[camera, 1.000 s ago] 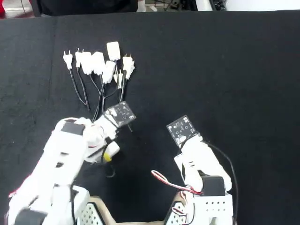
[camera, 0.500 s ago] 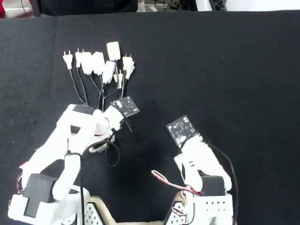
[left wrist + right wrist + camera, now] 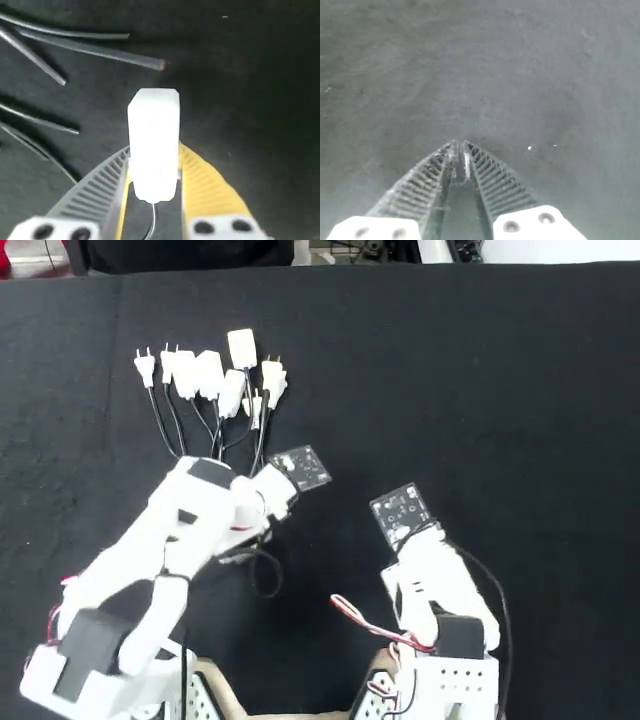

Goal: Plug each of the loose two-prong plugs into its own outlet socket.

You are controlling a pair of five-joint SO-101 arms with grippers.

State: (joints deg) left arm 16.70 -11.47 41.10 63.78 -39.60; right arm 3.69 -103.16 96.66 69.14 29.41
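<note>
Protruding beyond the left gripper (image 3: pixel 154 154): its clamped white block (image 3: pixel 153 122).

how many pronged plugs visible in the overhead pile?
3 for sure: the left-end plug, the second plug beside it, and the right-end plug. A smaller piece beside that may be a fourth; overlapping white bodies could hide more. The left gripper holds a white block, prongs unseen.
</note>
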